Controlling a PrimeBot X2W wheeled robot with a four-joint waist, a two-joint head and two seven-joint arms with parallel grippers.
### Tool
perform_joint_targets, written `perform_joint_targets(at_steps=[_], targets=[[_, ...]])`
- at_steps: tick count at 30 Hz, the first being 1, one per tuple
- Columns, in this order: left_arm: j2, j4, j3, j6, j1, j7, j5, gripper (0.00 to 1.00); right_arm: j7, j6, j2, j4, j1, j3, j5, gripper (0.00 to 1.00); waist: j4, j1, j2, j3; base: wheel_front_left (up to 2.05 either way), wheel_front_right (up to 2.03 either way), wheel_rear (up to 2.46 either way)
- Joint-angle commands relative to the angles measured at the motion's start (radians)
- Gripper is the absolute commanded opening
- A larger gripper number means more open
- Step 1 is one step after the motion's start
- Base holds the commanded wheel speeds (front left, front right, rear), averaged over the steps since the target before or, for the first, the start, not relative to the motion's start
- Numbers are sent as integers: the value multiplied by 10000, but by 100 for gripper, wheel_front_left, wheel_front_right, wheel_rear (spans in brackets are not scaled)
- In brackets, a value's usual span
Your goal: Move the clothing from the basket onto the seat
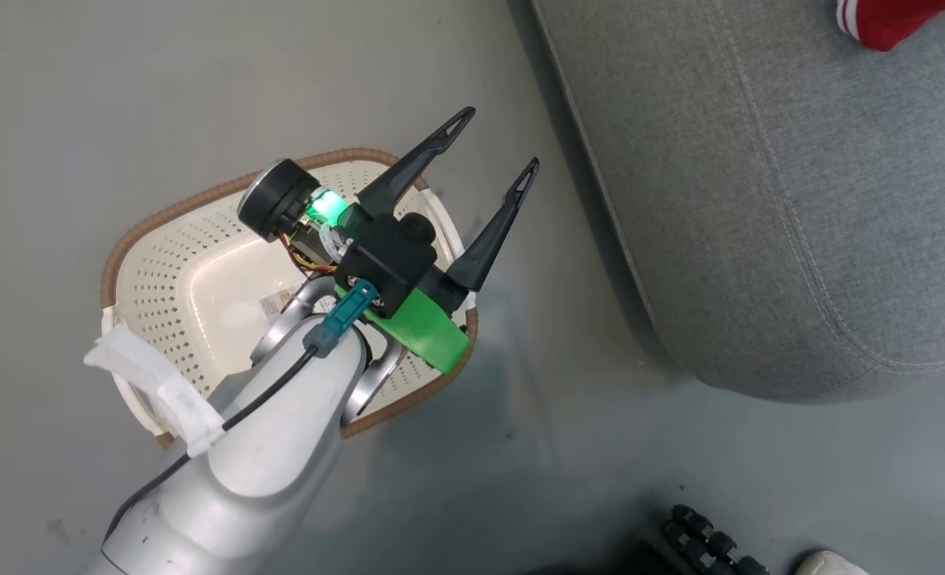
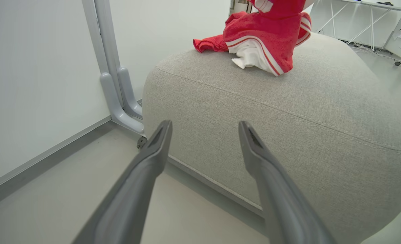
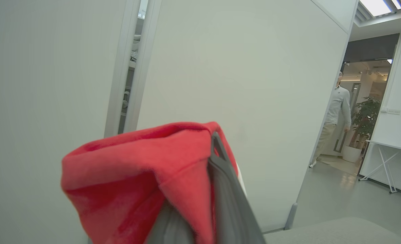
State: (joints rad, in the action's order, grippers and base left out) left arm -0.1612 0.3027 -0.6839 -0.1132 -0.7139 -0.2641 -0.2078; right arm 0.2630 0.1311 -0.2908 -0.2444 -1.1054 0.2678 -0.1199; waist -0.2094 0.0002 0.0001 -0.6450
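The cream basket stands on the floor with a bare bottom and its label sticker showing. My left gripper hangs open above its right rim, fingers pointing toward the grey seat, nothing between them. In the left wrist view the left gripper faces the seat, where red clothing with a white band lies heaped on top. A red edge of the clothing shows at the head view's top right. My right gripper is shut on a red garment draped over its fingers.
White partition walls with a grey post foot stand beside the seat. Bare grey floor lies between basket and seat. A person stands in a far doorway near a plant and a white table. Black rollers sit at the head view's bottom.
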Motion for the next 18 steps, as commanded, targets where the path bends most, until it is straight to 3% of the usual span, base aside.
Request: perform_joint_targets(at_steps=[1,9,18], targets=[[-14,30,-21,-19,-152,11,65,100,25,-7,-172,-214,-231,97,94,0,143,-2,-1,-317,0,0,0],[13,0,-7,25,-225,3,11,100,25,-7,-710,-1783,-498,721,442,0,332,-2,-1,-560,0,0,0],[-62,-82,81,29,-330,1,47,100,25,-7,-492,-3250,331,850,711,0,389,-2,-1,-808,0,0,0]])
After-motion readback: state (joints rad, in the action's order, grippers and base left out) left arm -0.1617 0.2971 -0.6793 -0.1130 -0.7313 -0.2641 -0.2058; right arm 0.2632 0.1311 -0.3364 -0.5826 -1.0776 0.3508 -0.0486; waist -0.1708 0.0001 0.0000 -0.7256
